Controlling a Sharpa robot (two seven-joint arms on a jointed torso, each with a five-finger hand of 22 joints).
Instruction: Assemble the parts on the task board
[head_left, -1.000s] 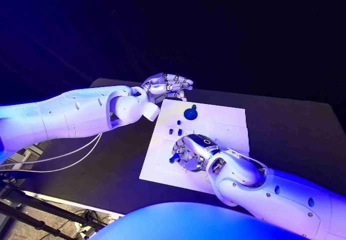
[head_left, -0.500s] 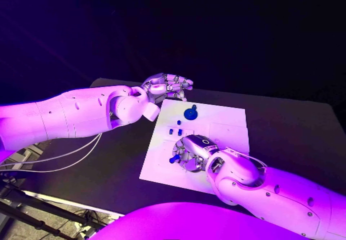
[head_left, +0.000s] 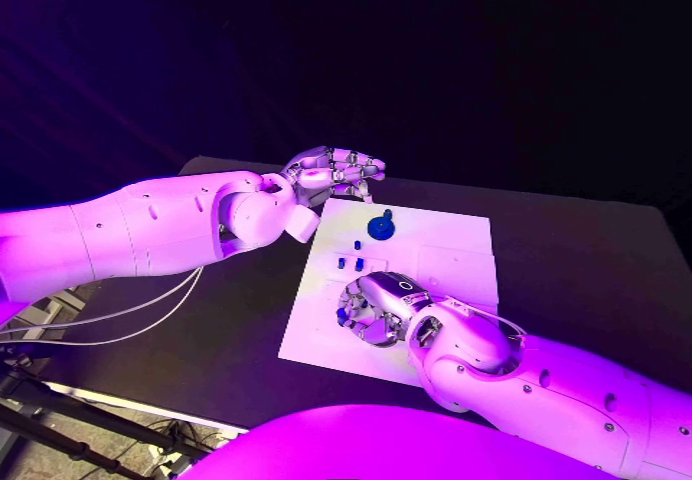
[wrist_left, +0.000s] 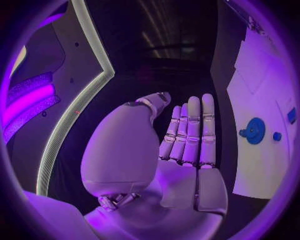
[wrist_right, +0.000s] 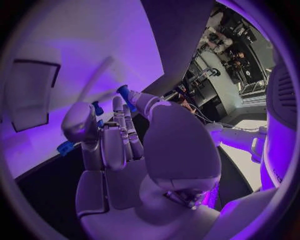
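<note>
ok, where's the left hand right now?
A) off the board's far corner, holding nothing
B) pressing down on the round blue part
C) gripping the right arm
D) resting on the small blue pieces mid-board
A: the left hand sits past the far corner of the white board, its palm bare, while the round blue part lies untouched on the board.

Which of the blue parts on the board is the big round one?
The blue disc at the far end of the task board, nearest the left hand; the other parts are small pegs.
</note>
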